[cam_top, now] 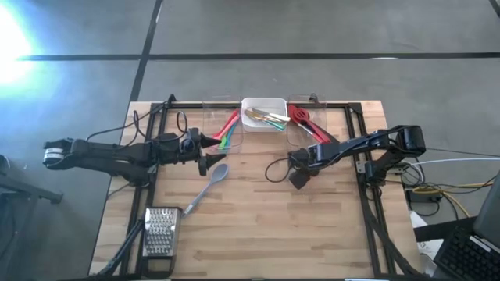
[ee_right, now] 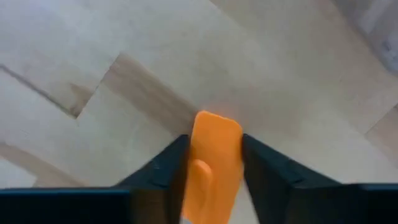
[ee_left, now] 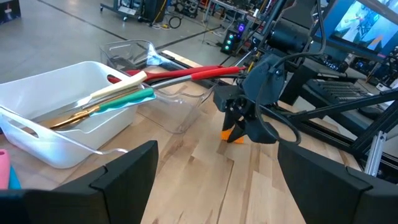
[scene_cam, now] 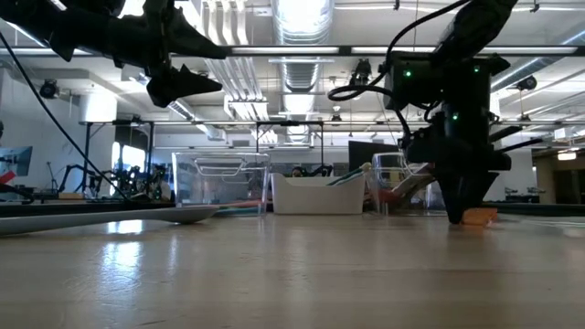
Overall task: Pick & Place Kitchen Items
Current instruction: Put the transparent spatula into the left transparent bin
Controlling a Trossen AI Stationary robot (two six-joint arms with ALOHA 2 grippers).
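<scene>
One grey spoon (cam_top: 208, 185) loose on desk (cam_top: 258, 226), 1 grater (cam_top: 160, 232) nr front-left corner. 3 bins at back: white bin (cam_top: 263, 114) btwn 2 clear ones; utensil count inside hard to tell. Right gripper (ee_right: 210, 163) down at desk, fingers touching both sides of 1 orange piece (ee_right: 211, 155), its lower end cut off. Left gripper (ee_left: 214, 168) raised, fingers wide apart, empty.

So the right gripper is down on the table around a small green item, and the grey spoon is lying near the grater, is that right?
Not quite: the item between the right gripper's fingers is orange, not green, as the right wrist view shows. The orange item sits low on the wood. The grey spoon does lie near the grater.
</scene>
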